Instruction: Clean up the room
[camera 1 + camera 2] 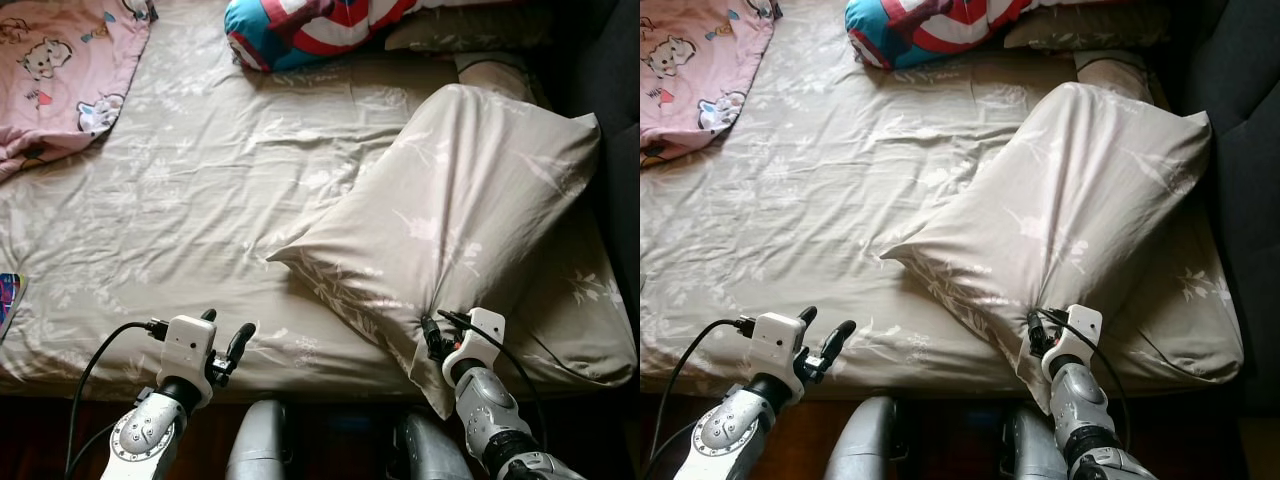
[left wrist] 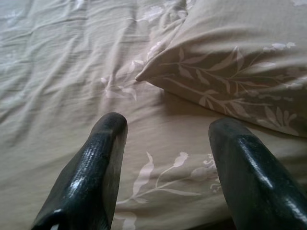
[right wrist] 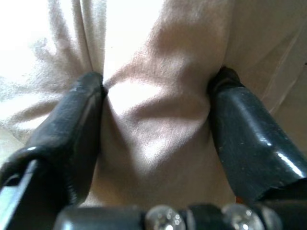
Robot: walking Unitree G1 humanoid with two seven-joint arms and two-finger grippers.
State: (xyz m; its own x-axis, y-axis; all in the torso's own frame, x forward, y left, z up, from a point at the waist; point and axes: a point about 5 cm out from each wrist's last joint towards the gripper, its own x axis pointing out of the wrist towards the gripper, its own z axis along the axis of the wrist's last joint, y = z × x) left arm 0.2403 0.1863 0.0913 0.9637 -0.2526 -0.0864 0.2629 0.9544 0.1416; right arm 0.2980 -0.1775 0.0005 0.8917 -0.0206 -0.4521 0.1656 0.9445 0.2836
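Observation:
A large beige pillow [image 1: 460, 210] with a white leaf print lies tilted on the right half of the bed [image 1: 180, 200], which has a matching beige sheet. My right gripper [image 1: 432, 338] is at the pillow's near corner, shut on a pinch of its fabric [image 3: 153, 124]. The cloth bulges between the two black fingers [image 3: 76, 120]. My left gripper [image 1: 228, 330] hovers open over the bed's near edge, left of the pillow, with nothing between its fingers [image 2: 96, 163]. The pillow's pointed corner [image 2: 144, 76] lies a short way ahead of it.
A pink cartoon blanket [image 1: 60, 70] covers the bed's far left corner. A red, white and blue shield cushion [image 1: 310, 25] and another beige pillow [image 1: 470, 30] lie at the far end. Dark furniture [image 1: 620, 120] borders the right side. A colourful item [image 1: 8, 298] pokes in at the left edge.

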